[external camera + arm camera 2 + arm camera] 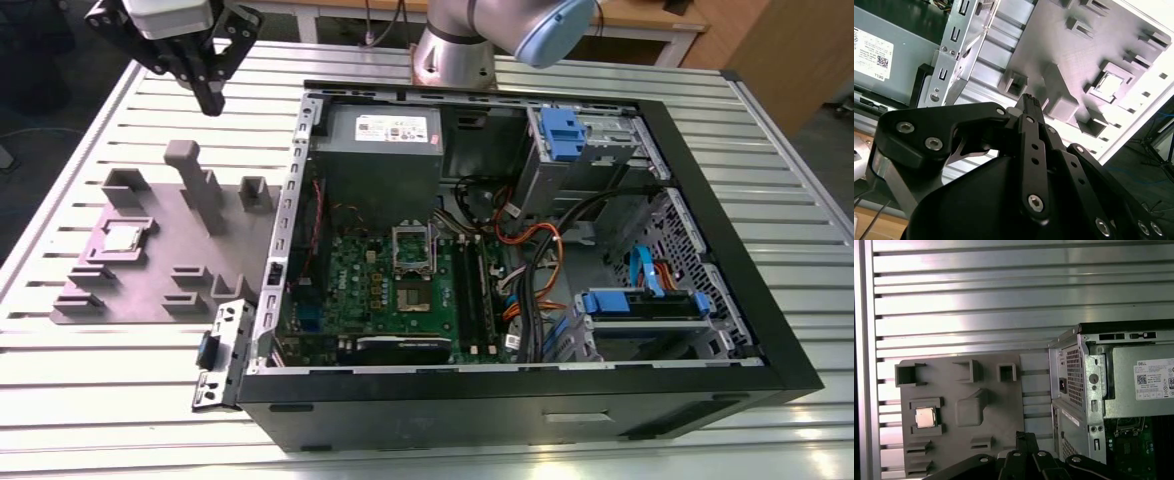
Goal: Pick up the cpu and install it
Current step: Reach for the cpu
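I'm hovering my gripper (211, 103) high over the grey fixture (147, 285), jaws pressed together, gripping nothing; the cpu (124, 237) is sitting in its pocket, well apart.

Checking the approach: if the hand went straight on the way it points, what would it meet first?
The hand would probably meet the grey fixture plate first, well aside from the cpu; depth is unclear.

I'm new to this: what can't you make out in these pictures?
- The cpu: its underside is hidden by the grey holder it lies in.
- The socket inside the case: too small in the exterior view to tell if it is open.
- The arm: cut off at the exterior view's top edge.
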Controlling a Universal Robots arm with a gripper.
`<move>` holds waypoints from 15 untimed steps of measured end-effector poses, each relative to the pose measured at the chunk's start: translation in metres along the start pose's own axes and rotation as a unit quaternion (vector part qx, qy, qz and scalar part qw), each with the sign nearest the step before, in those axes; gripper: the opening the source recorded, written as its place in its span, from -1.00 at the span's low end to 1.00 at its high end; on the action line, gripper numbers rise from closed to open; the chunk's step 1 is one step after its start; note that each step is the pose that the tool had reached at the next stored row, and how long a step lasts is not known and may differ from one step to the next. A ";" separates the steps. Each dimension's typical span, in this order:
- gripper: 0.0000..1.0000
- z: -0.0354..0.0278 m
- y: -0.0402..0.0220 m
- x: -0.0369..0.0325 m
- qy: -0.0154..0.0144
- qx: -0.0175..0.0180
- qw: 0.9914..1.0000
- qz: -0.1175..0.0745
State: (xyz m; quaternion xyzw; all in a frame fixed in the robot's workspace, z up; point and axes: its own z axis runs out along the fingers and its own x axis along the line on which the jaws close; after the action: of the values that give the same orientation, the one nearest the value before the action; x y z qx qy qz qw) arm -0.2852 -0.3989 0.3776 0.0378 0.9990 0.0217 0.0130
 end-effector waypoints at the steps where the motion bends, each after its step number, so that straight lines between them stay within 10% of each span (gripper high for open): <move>1: -0.79 0.0000 0.0000 0.0001 0.000 0.000 1.000 0.000; 15: -0.79 0.0010 -0.0016 0.0208 0.002 0.000 1.000 0.000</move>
State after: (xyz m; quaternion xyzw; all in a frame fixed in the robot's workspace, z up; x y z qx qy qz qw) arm -0.3061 -0.3990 0.3760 0.0379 0.9990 0.0216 0.0111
